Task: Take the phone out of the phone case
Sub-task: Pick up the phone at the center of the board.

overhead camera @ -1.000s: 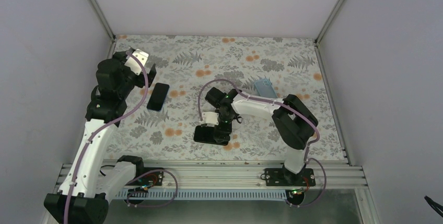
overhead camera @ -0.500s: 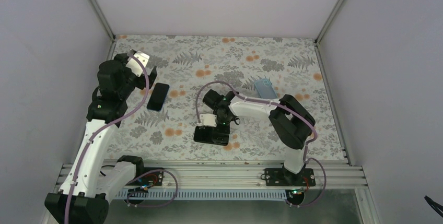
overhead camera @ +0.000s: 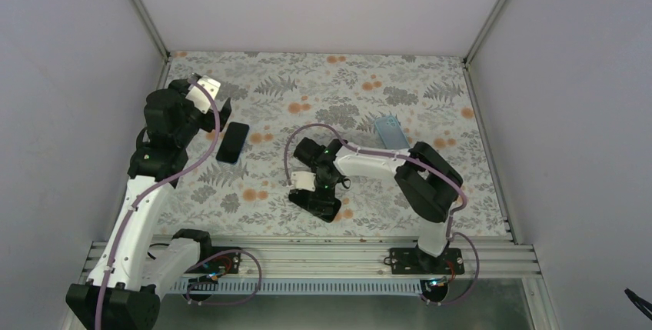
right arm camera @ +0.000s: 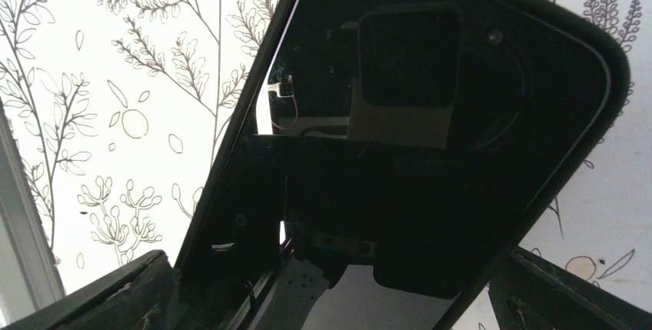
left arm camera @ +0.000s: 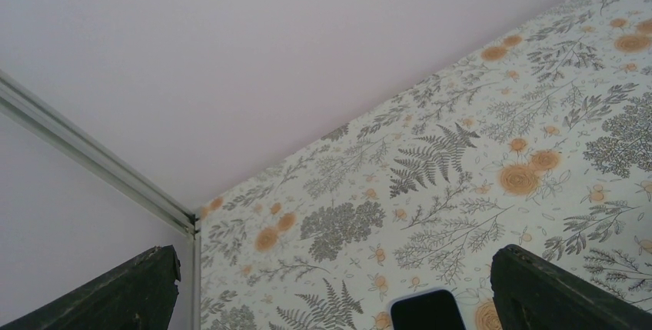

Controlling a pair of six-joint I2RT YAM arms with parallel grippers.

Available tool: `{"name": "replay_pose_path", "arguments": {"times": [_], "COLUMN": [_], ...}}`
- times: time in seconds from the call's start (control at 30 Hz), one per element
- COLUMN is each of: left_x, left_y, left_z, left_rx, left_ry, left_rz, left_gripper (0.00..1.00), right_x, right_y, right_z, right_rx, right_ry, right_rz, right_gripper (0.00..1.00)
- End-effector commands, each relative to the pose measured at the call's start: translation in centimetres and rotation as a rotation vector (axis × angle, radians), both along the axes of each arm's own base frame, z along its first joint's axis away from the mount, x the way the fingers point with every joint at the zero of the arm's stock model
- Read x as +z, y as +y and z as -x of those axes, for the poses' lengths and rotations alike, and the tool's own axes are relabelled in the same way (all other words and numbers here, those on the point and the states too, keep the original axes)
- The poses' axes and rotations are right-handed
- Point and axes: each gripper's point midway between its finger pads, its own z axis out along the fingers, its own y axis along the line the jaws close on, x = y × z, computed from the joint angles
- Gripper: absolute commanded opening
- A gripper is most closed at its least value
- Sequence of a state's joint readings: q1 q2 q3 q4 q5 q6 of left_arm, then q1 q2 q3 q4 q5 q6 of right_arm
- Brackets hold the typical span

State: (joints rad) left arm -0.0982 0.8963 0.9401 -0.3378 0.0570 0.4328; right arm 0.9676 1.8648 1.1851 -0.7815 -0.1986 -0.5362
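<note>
A black phone lies screen up near the table's front middle, with a dark phone case rim running round its glossy screen. My right gripper hovers low over it, open, with one finger off the phone's left edge and the other off its right. Nothing is held. My left gripper stands open at the back left, raised and empty. A second dark phone with a pale rim lies just to the front right of it, its top end showing between the fingers.
A translucent blue case lies at the back right, behind the right arm. The floral cloth covers the whole table. White walls and metal posts close in the left, back and right sides.
The right gripper has shifted slightly left and nearer, and the black phone beneath it has turned a little. The left arm has hardly moved.
</note>
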Motion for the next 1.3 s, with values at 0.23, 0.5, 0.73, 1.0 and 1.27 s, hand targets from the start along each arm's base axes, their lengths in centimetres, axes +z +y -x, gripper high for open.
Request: {"name": "replay_pose_path", "arguments": {"times": [0.23,0.5,0.73,1.0,1.27], "left_x": [-0.5,-0.9,-1.0,-1.5,-1.6], "left_y": [0.1,0.1,0.2,0.1,0.2], "left_z": [-0.1,-0.3,-0.4,-0.6,-0.5], "left_rx": [0.006,0.007,0.009,0.005,0.01], "left_ry": [0.006,0.023,0.028,0.039,0.039], "left_rz": [0.008,0.007,0.001,0.001,-0.009], "left_gripper": [1.0,1.0,1.0,1.0,1.0], "right_x": [-0.5,-3.0,-4.4,-7.1,-8.1], "right_y": [-0.9,-2.1,-2.7,-4.4,-5.3], "right_z": [1.3,1.3,0.4,-0.3,-0.6], "right_rx": [-0.101,-0.19,-0.238,-0.254,-0.234], "right_ry": [0.15,0.185,0.113,0.04,-0.01], "right_rz": [0.098,0.23,0.292,0.377,0.374], "right_gripper": [1.0,1.0,1.0,1.0,1.0]}}
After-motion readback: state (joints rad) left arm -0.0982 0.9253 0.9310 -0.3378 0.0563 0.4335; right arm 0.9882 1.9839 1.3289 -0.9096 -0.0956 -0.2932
